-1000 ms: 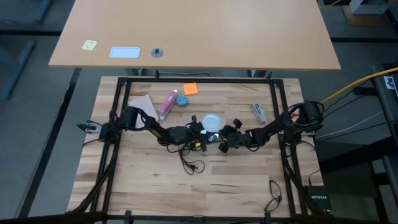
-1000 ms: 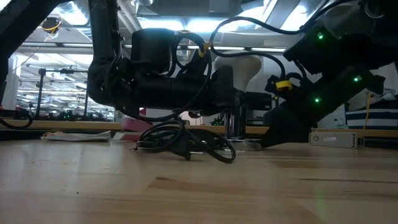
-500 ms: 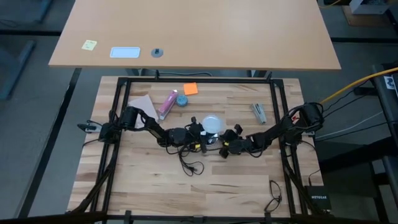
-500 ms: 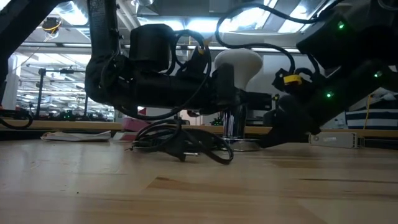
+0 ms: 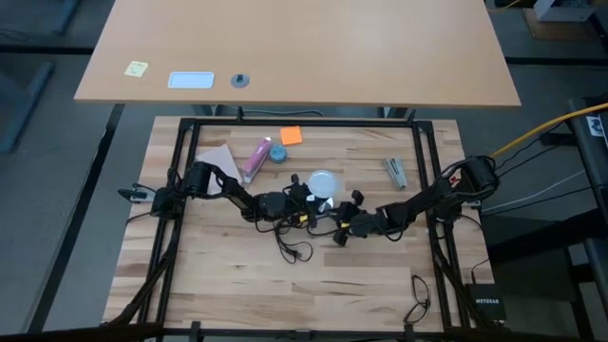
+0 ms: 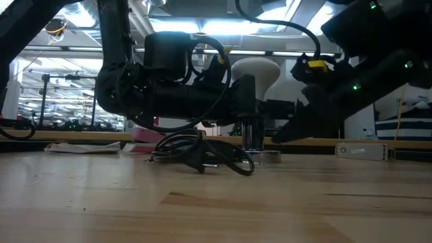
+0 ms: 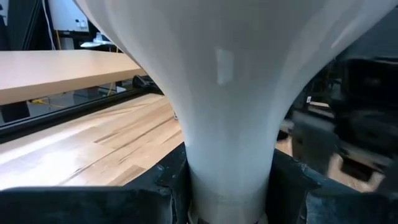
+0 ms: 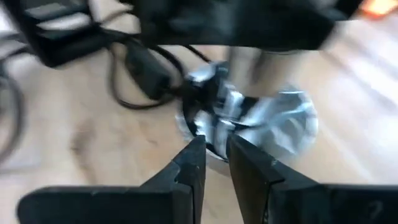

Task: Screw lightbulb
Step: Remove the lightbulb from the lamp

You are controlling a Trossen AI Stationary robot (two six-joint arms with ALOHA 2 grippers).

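Note:
The frosted white lightbulb (image 6: 259, 70) stands upright, globe up, over the silver socket stem (image 6: 252, 131) of the round silver lamp base (image 6: 264, 156), near the table's middle (image 5: 323, 181). My left gripper (image 5: 309, 201) reaches in from the table's left and is shut on the bulb's neck. My right gripper (image 8: 215, 149) comes from the right, low over the table, with its fingers almost together. Its tips are at the near side of the lamp base (image 8: 280, 121). The base's black cord (image 6: 202, 154) lies coiled in front. My left gripper pinches the bulb's narrow neck (image 7: 229, 163) between its two fingers (image 7: 169, 182), which come in level from the table's left. The bulb stands upright with its globe above the fingers and its lower end over the socket stem. My right gripper's tips are close to the lamp base, but I cannot tell whether they touch it.
A pink tube (image 5: 255, 160), a small blue round object (image 5: 276, 153), an orange note (image 5: 291, 135) and a sheet of paper (image 5: 217, 157) lie at the far left. A silver tool (image 5: 395, 171) lies at the right. The cord's plug (image 5: 296, 253) lies toward the near edge.
My right gripper has drawn a little toward the table's near edge, and that arm's wrist has risen in the low view. My left gripper has kept its hold on the bulb's neck, and the bulb has stayed upright over the base.

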